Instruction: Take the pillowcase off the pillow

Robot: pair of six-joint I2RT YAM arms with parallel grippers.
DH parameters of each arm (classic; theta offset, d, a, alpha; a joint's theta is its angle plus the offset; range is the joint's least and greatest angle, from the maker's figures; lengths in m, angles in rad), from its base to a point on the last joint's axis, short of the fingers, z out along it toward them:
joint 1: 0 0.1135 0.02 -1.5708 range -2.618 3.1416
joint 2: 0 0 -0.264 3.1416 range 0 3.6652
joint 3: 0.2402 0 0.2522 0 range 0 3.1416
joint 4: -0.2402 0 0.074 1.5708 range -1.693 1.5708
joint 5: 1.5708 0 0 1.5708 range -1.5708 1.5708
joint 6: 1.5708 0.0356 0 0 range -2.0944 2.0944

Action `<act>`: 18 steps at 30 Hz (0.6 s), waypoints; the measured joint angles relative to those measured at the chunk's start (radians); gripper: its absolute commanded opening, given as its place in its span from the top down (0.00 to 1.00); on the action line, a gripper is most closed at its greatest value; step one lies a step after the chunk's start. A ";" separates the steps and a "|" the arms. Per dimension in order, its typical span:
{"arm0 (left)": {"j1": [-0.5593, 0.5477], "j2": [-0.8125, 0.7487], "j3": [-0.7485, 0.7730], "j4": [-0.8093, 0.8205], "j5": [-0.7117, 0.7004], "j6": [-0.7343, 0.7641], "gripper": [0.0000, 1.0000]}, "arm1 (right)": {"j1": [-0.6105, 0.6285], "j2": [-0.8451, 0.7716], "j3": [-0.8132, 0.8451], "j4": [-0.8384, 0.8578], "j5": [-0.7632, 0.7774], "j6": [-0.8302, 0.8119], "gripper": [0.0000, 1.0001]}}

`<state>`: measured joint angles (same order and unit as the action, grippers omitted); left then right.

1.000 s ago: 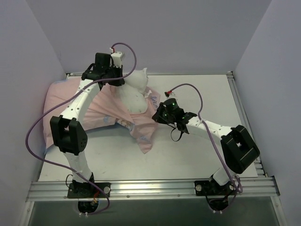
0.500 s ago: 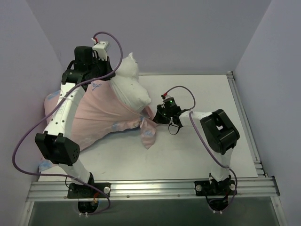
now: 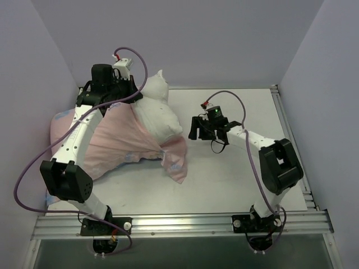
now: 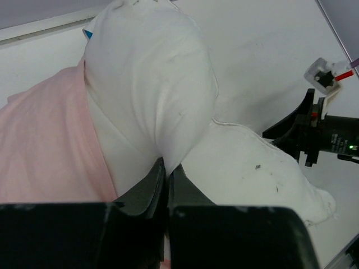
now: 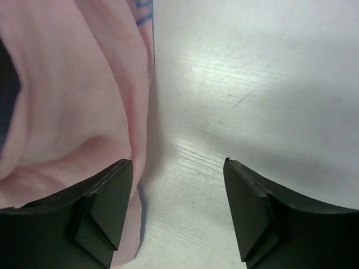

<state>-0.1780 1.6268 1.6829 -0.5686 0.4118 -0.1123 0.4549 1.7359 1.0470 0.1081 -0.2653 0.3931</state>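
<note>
The white pillow [image 3: 157, 114] sticks halfway out of the pillowcase [image 3: 115, 143], which shows its pale pink reverse and lies bunched at the left of the table. My left gripper [image 3: 141, 96] is shut on a fold of the pillow's [image 4: 151, 84] white fabric and holds that end raised; pink pillowcase [image 4: 45, 151] hangs below it on the left. My right gripper [image 3: 197, 130] stands open just right of the pillowcase's loose flap [image 3: 176, 162]. In the right wrist view the right gripper [image 5: 176, 168] has only bare table between its fingers, and pink pillowcase [image 5: 73, 101] touches its left finger.
The white table [image 3: 247, 179] is walled at the back and both sides. An aluminium rail [image 3: 179, 224] carrying both arm bases runs along the near edge. Purple cables [image 3: 22, 168] loop off each arm. The pillowcase's far left end [image 3: 56, 126] lies against the left wall.
My right gripper has opened, let go of the pillowcase and drawn back to the right. The freed flap has dropped onto the table. The left gripper still holds the pillow raised.
</note>
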 measured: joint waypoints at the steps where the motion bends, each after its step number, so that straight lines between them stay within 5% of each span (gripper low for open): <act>1: -0.005 0.000 0.000 0.004 0.000 0.000 0.98 | -0.003 -0.024 0.024 -0.033 0.014 -0.018 0.27; 4: -0.024 0.000 0.000 0.007 0.002 -0.001 0.98 | -0.004 -0.106 0.109 -0.099 0.059 -0.060 0.17; 10: -0.030 0.004 0.000 0.006 0.001 -0.007 0.98 | 0.005 -0.231 0.259 -0.096 0.084 -0.088 0.16; 18: -0.030 0.052 0.050 0.000 0.016 -0.015 0.98 | 0.057 -0.115 0.293 -0.030 0.035 -0.032 0.18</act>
<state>-0.2077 1.6791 1.7325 -0.5686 0.4278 -0.1276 0.5121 1.6211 1.3403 0.0784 -0.2298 0.3611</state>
